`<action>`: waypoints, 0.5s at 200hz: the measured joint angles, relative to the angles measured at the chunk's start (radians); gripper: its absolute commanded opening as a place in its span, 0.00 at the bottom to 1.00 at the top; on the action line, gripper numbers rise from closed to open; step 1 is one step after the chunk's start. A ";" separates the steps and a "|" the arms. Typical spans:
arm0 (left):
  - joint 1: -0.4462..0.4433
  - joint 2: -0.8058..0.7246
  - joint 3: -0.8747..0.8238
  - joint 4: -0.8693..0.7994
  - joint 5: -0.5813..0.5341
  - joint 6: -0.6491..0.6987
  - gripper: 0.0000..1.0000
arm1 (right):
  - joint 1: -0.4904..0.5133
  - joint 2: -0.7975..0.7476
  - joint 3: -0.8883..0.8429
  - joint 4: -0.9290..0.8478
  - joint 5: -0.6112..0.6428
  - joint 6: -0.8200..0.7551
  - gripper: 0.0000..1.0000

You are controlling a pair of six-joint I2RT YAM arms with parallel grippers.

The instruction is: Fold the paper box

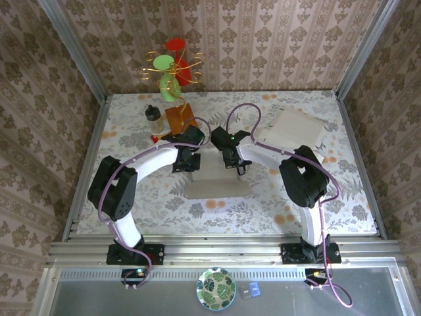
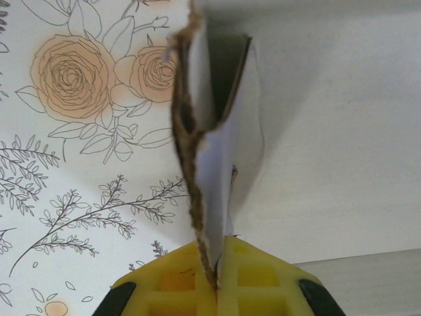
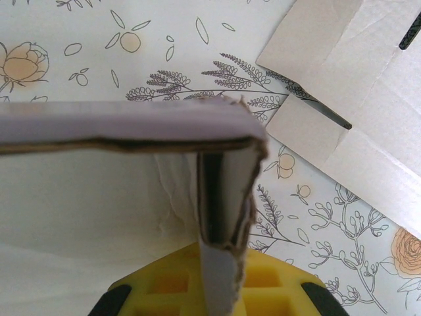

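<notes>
The paper box [image 1: 217, 183], pale grey cardboard and partly folded, lies in the middle of the flowered table. My left gripper [image 1: 186, 161] is at its left end and my right gripper [image 1: 237, 164] at its right end. In the left wrist view the yellow fingers [image 2: 260, 280] are pinched on the doubled side wall [image 2: 207, 151], which stands upright with a frayed brown edge. My right gripper [image 3: 223, 289] is likewise shut on the folded right side wall [image 3: 223, 191], where it meets the long wall [image 3: 118, 125] at the corner.
A flat sheet of unfolded cardboard [image 1: 293, 128] lies at the back right, also seen beside the box's corner [image 3: 355, 85]. A small bottle [image 1: 156, 118], an orange box [image 1: 179, 118] and a green and red ornament [image 1: 170, 82] stand at the back left. A patterned bowl [image 1: 216, 288] sits below the arm bases.
</notes>
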 measured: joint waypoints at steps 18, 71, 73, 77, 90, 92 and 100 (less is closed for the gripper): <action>0.000 -0.019 -0.008 0.013 -0.003 0.001 0.22 | 0.000 0.000 -0.001 0.000 0.001 0.000 0.00; 0.016 -0.085 -0.037 0.092 0.038 0.011 0.31 | 0.000 0.000 -0.001 0.000 0.002 0.000 0.00; 0.019 -0.085 -0.037 0.093 0.040 0.011 0.31 | 0.000 0.000 -0.001 0.000 0.001 0.000 0.00; 0.023 -0.085 -0.037 0.093 0.044 0.011 0.32 | 0.000 0.000 -0.001 0.000 0.001 0.000 0.00; 0.033 -0.084 -0.037 0.094 0.055 0.011 0.33 | 0.000 0.000 -0.001 0.000 0.001 0.000 0.00; 0.035 -0.084 -0.037 0.094 0.056 0.011 0.33 | 0.000 0.000 -0.001 0.000 0.001 0.000 0.00; 0.040 -0.084 -0.037 0.095 0.061 0.011 0.34 | 0.000 0.000 -0.001 0.000 0.002 0.000 0.00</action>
